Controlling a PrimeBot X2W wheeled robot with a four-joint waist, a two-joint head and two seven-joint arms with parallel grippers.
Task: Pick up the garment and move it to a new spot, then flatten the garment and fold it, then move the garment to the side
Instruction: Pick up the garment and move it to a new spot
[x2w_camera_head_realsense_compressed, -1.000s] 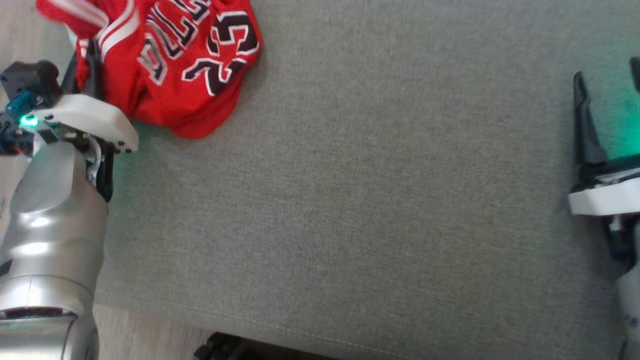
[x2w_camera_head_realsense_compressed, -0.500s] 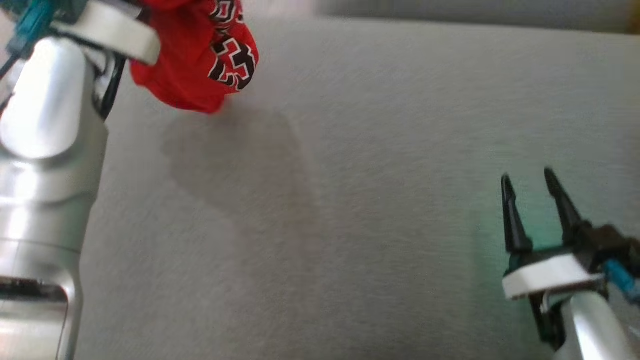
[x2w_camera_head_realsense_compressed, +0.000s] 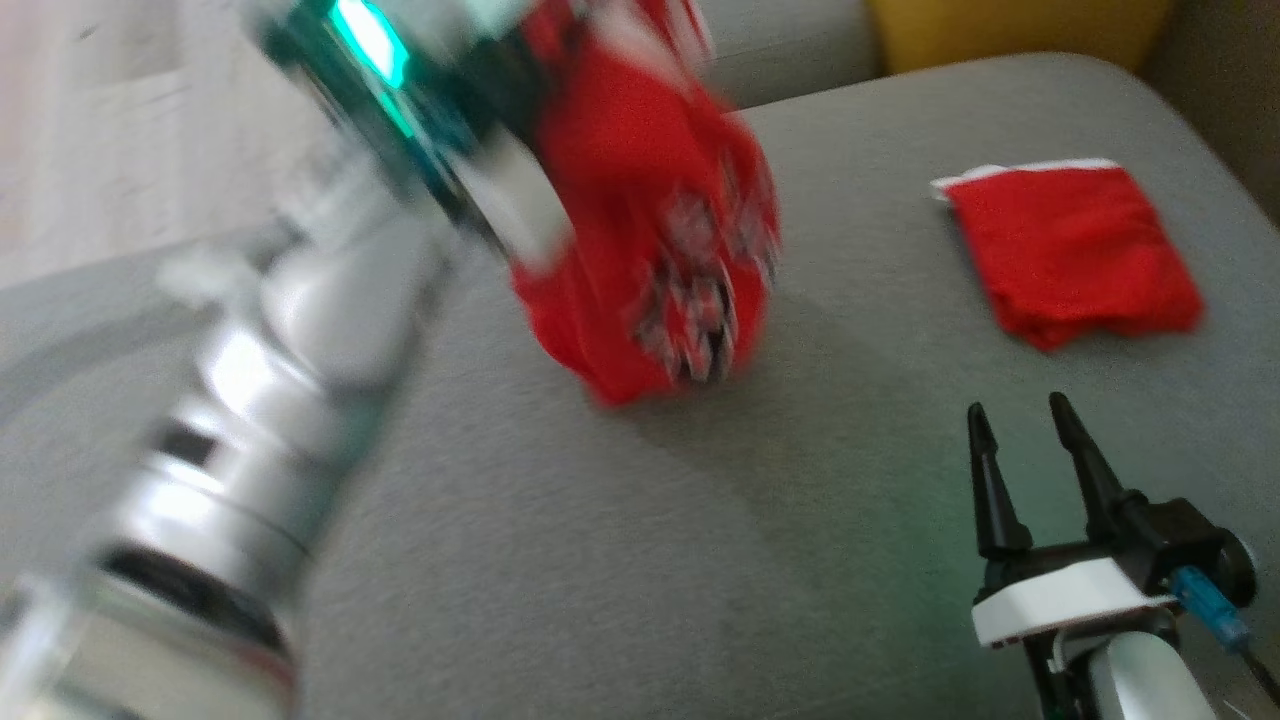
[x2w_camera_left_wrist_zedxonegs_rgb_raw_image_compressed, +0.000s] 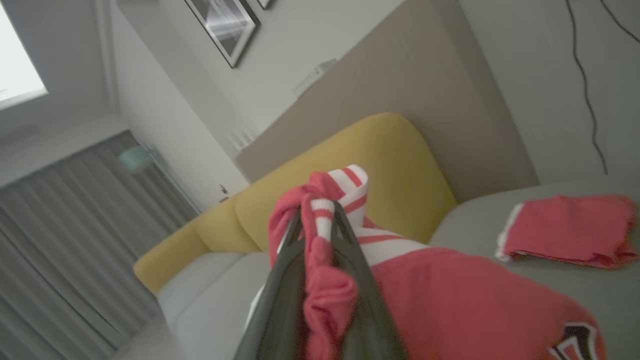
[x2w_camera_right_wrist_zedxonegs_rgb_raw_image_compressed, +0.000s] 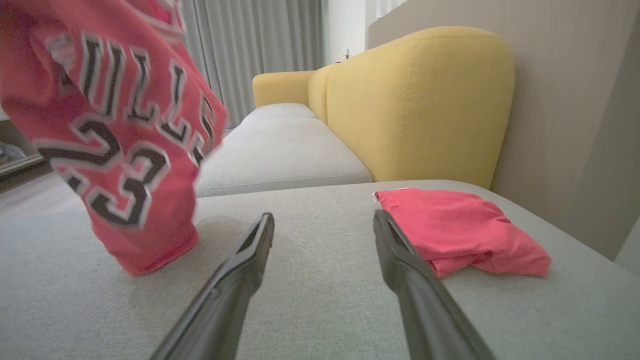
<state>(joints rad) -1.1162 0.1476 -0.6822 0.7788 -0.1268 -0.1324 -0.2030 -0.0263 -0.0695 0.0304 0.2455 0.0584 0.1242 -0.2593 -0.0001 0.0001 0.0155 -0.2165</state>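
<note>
Got the left tool (x2w_camera_left_wrist_zedxonegs_rgb_raw_image_compressed: 317, 215) pressed together on a bunched fold of the red jersey (x2w_camera_left_wrist_zedxonegs_rgb_raw_image_compressed: 450, 300), with striped white-and-red trim poking out right past the fingertips (x2w_camera_left_wrist_zedxonegs_rgb_raw_image_compressed: 347, 237). Holding it up off the grey sofa cushion (x2w_camera_head_realsense_compressed: 700, 560), lowest corner hanging just over the fabric or maybe brushing it, can't tell for sure. Pretty blurry in the head view, but can make out black-and-white lettering and a 23 on the dangling part from the right wrist view. Over on the other side, looking at the right tool (x2w_camera_head_realsense_compressed: 1017, 405) spread wide, nothing between the fingers, low over the cushion and touching neither bit of clothing. Also spotted a second red piece (x2w_camera_head_realsense_compressed: 1075, 250), folded, lying flat near the cushion's far right corner, well apart from the jersey. Plus a yellow backrest (x2w_camera_right_wrist_zedxonegs_rgb_raw_image_compressed: 420, 100) behind all that
</note>
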